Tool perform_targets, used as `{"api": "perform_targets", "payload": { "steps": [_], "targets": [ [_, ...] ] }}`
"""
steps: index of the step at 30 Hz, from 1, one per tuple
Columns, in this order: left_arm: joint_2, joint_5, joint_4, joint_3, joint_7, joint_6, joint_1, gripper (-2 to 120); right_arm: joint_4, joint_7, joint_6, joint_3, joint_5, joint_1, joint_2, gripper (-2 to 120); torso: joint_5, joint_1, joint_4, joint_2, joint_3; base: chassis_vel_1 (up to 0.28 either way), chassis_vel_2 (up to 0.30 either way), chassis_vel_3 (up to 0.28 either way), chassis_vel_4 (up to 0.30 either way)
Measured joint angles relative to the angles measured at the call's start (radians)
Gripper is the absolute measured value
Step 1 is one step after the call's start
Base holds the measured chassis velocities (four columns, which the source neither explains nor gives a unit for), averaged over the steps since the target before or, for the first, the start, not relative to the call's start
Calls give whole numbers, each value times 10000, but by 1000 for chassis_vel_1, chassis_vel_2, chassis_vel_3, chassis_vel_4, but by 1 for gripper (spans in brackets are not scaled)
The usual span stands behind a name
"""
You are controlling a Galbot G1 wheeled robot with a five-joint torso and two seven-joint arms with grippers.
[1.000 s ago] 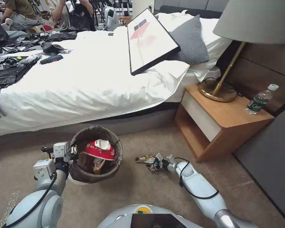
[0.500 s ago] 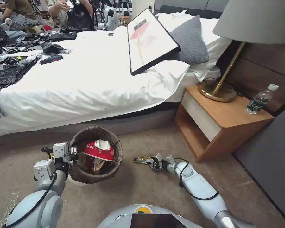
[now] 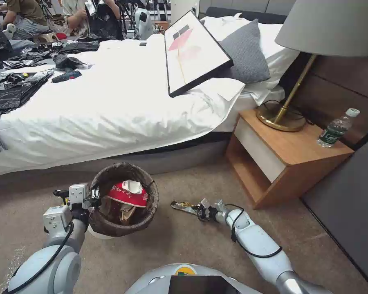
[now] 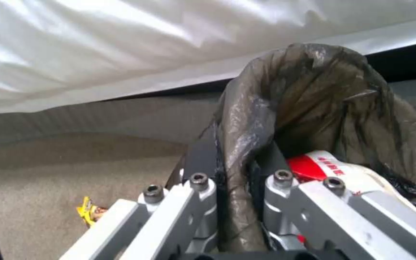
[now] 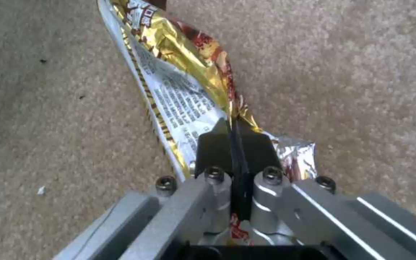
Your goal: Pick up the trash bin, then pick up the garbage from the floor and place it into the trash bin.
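Carrying out the garbage-collecting step: the bin already picked up, one wrapper now in hand and not yet dropped in.

Holding the small round white plastic trash bin (image 3: 124, 202), lined with a dark brown-black bag folded over its rim, on the carpet side of the white-sheeted bed (image 3: 110, 106), with the left gripper (image 3: 93, 196) clenched on the bin's near-left rim; in the left wrist view, the left gripper (image 4: 239, 187) pinching the bag-covered rim (image 4: 246, 144) between its jaws. Already lying inside the bin: a crumpled red-and-white packet (image 3: 129, 194) with a white scrap on top and brownish paper beneath.

Gripping a flattened gold-and-brown foil snack wrapper (image 3: 184, 206) just to the right of the bin, between the bin and the wooden bedside table (image 3: 290, 163), with the right gripper (image 3: 201, 212) closed tight on one end; in the right wrist view, the right gripper (image 5: 234, 144) clamping the wrapper (image 5: 179, 83), its printed white back and shiny gold face stretching away over the beige carpet.

Judging the next move: raising the wrapper higher than the rim, swinging it over the bin's mouth, then letting go; a light, limp foil, likely to flop or cling.

Also lying on the carpet left of the bin: a small yellow wrapper (image 4: 90, 213).
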Motion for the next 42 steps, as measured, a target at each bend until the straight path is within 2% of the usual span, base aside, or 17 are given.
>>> {"api": "perform_targets", "payload": {
  "steps": [7, 12, 14, 16, 18, 21, 23, 24, 26, 27, 28, 33, 36, 40, 42],
  "targets": [
    [1, 5, 0, -5, 0, -4, 3, 7, -5, 2, 23, 57, 72, -37, 11, 0, 0, 0, 0, 0, 0, 0, 0, 0, 0],
    [-2, 5, 0, -12, 0, -5, 14, 7, 680, 179, 3, 205, 346, -252, -116, 0, 2, 0, 0, 0, 0, 0, 0, 0, 0],
    [-10, 5, 0, -11, 0, -5, 12, 7, 1823, 465, -73, 405, 771, -557, -374, 0, 0, 0, -2, 0, 0, 0, 0, 0, 0],
    [-11, 4, 1, -10, 1, -5, 6, 7, 2104, 505, -70, 467, 848, -630, -439, 0, 1, 0, 0, 0, 0, 0, 0, 0, 0],
    [-12, -1, 0, -12, 0, -5, 6, 7, 3355, 682, -32, 758, 1100, -943, -794, 0, 1, 0, 0, 0, 0, 0, 0, 0, 0],
    [-10, -4, 0, -16, 1, -5, 7, 7, 3642, 724, -34, 819, 1185, -1020, -906, 0, 2, 0, 1, 0, 0, 0, 0, 0, 0],
    [6, -19, 0, -42, -1, -5, 9, 7, 4690, 820, -72, 1126, 1401, -1345, -1354, 0, 0, 0, -3, 0, 0, 0, 0, 0, 0],
    [6, -19, 0, -42, -1, -5, 9, 7, 4690, 820, -72, 1126, 1401, -1345, -1354, 0, 0, 0, -3, 0, 0, 0, 0, 0, 0],
    [17, -34, 0, -44, -2, -3, -4, 7, 5706, 846, -111, 1430, 1547, -1636, -1670, 0, 2, 0, -1, 0, -1, 0, 0, 0, 0],
    [22, -51, 0, -39, -3, -1, -19, 7, 6893, 897, -254, 1719, 1841, -1915, -1926, 0, -1, 0, 0, 0, 0, 0, 0, 0, 0],
    [25, -52, 0, -33, -3, -1, -31, 7, 7412, 929, -335, 1866, 1999, -2014, -1996, 0, 1, 0, -1, 0, -1, 0, 0, 0, 0],
    [25, -53, 1, -18, -7, -1, -65, 7, 8611, 1047, -647, 2236, 2490, -2120, -2108, 0, 0, 0, 0, 0, -1, 0, 0, 0, 0],
    [27, -56, 0, 3, -7, 0, -93, 7, 9764, 1266, -1051, 2465, 3149, -2046, -2204, 0, 0, 0, -1, 0, 0, 0, 0, 0, 0],
    [22, -59, 0, 21, -9, 4, -113, 7, 10533, 1462, -1371, 2397, 3535, -1957, -2223, 0, -1, 0, 0, 0, 0, 0, 0, 0, 0],
    [18, -68, 0, 49, -13, 7, -139, 7, 11348, 1711, -1851, 2094, 3817, -1861, -2126, 0, -2, 0, 0, 0, 0, 0, 0, 0, 0]
  ]
}}
